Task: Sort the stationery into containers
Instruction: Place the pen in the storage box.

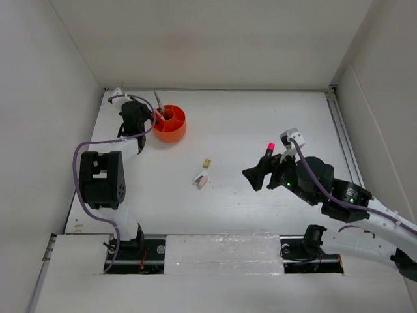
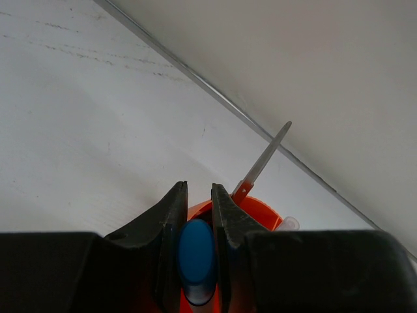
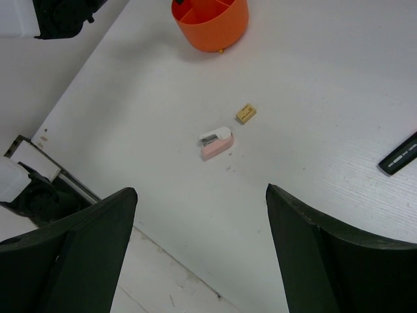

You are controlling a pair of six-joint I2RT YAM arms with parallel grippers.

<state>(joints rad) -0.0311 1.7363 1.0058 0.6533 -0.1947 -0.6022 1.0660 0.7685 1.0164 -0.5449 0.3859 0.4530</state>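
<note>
The round orange tub (image 1: 171, 124) stands at the far left, with scissors (image 1: 158, 103) sticking up out of it. My left gripper (image 1: 152, 120) is at the tub's left rim, shut on a blue-capped marker (image 2: 196, 257) held over the tub (image 2: 260, 212); the scissors blade (image 2: 264, 163) rises behind it. My right gripper (image 1: 255, 176) is open and empty above the table's middle right. A pink-capped black marker (image 1: 268, 149) lies just behind it. A tan eraser (image 1: 206, 162) and a pink-and-white stapler (image 1: 201, 181) lie mid-table; the right wrist view shows both, tan (image 3: 245, 113) and pink-and-white (image 3: 216, 143).
The right wrist view shows the tub (image 3: 210, 23) with its inner dividers and the black marker's body (image 3: 399, 154) at the right edge. White walls enclose the table on the left, back and right. The arm bases stand at the near edge.
</note>
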